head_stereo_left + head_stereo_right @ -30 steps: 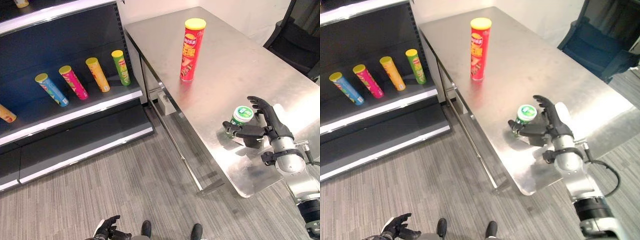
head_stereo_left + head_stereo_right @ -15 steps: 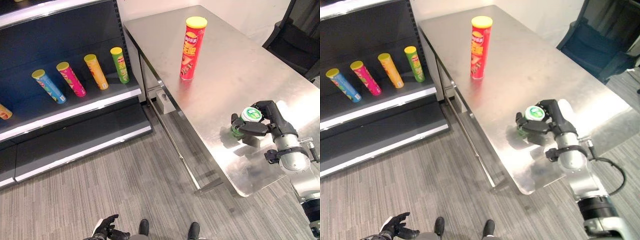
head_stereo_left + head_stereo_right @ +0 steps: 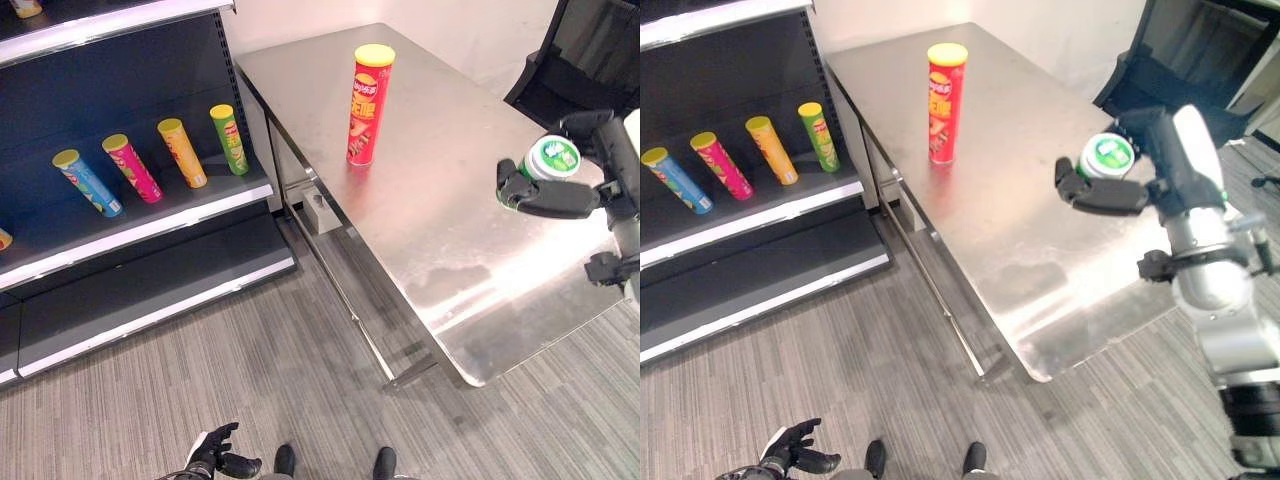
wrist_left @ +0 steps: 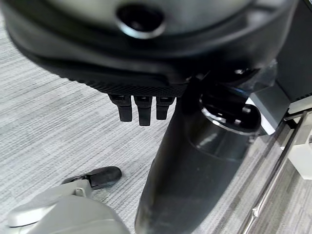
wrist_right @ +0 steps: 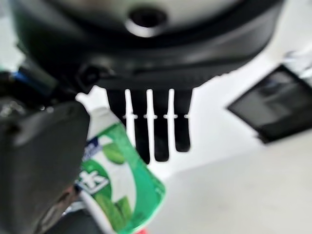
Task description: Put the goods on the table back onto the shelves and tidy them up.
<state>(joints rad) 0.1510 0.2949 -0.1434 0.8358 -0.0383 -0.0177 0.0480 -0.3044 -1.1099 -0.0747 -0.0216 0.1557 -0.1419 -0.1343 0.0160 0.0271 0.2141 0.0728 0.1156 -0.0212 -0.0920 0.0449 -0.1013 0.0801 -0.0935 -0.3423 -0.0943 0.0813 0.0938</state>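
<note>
The small green-and-white tub (image 3: 1108, 156) is held in the right hand (image 3: 1145, 170), lifted clear of the desk (image 3: 1040, 190) near its 3 o'clock edge. Its white-and-green lid faces up toward the head camera, so its short axis stands roughly upright. The thumb lies across the side of the tub toward 9 o'clock and the fingers curl round the far side; in the right wrist view the tub (image 5: 119, 180) sits between the thumb and the row of fingers (image 5: 156, 126), so the right hand is grasping the tub, not merely touching it.

The shelf (image 3: 150, 215) lies at 9 to 10 o'clock from the tub, well apart from it, with the whole width of the desk and a strip of floor between. That is the relation the coming move appears to turn on: the tub must travel from the right side of the scene across to the left.

The tall red can (image 3: 366, 105) stands upright on the desk at about 9 to 10 o'clock from the tub, well apart from it and near the desk's shelf-side edge. It stands about on the straight line from tub to shelf.

On the shelf four cans stand upright in a row: blue (image 3: 88, 183), pink (image 3: 132, 169), orange (image 3: 182, 153) and green (image 3: 229, 139).

The left hand (image 3: 215, 455) hangs low at 6 o'clock, near the floor, fingers loosely spread and holding nothing; it is nearer the shelf side than the right hand.
</note>
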